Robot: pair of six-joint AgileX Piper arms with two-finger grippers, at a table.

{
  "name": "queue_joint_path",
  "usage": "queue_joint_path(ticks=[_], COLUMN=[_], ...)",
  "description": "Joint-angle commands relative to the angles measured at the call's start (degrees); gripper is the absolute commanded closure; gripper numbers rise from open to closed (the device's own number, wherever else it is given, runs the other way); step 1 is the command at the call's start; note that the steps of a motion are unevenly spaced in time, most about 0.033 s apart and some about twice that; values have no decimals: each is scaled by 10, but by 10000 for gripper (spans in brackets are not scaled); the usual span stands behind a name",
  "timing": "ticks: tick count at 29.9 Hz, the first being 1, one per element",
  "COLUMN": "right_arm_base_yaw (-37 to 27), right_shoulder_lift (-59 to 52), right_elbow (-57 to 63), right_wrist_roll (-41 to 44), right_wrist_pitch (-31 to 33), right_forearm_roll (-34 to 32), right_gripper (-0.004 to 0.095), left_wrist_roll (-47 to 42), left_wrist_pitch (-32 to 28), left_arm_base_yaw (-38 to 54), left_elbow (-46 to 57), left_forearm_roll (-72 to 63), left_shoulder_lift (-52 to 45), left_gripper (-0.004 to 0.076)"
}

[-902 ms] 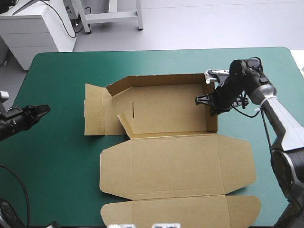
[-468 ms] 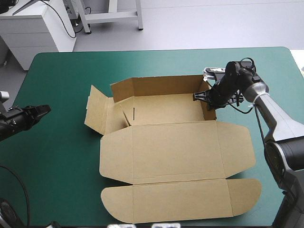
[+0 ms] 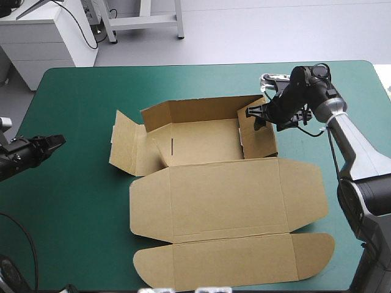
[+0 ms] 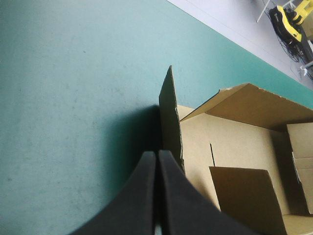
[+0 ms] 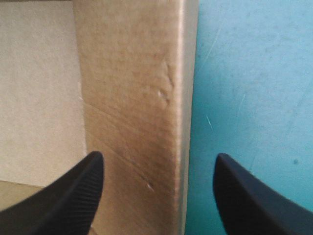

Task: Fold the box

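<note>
- Surface: table under a teal-green cover point(image 3: 73, 201). The brown box point(image 3: 211, 183) lies at mid-table, somewhat toward the right side.
- Box state: far wall point(image 3: 201, 108) raised; right end wall point(image 3: 259, 143) up and leaning in over the tray floor; left end flap point(image 3: 125, 143) only half raised; lid point(image 3: 226, 195) flat toward the near edge.
- Right gripper point(image 3: 255, 119): fingers spread wide, astride the right end wall, one inside the tray and one over the cover. It grasps nothing.
- Left gripper point(image 3: 52, 143): clenched on nothing, near the table's left edge, well apart from the box, pointing at the left flap.
- Step in hand (judged): setting the right end wall square and tucking it.
- Method note: centre the wall between the fingers and press low, near the crease, so the board hinges rather than buckles.
- Risk: nothing braces the left end, so a sideways push may slide the whole sheet. The left gripper could steady it.
</note>
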Motion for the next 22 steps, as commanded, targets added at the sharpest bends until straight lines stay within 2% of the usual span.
queue_joint_path(ticks=[1,6,12,18,22], right_arm_base_yaw=[-2,1,7,7,8], right_shoulder_lift=[-31,-40,-71,-70,-58], right_elbow=[-38,-36,54,98,98], right_wrist_roll=[13,21,26,26,27], right_wrist_pitch=[33,34,33,-32,-40], right_forearm_roll=[-8,-5,-11,3,0], right_gripper=[156,157,157,163,177], left_wrist_roll=[-2,-1,-1,-1,-1], left_wrist_pitch=[11,11,11,12,7], left_arm_base_yaw=[0,0,0,0,0], left_elbow=[-13,-13,-13,-13,-13], left_forearm_roll=[-44,-44,-44,-45,-45], left_shoulder_lift=[-17,-17,-17,-17,-17], left_gripper=[732,732,732,732,732])
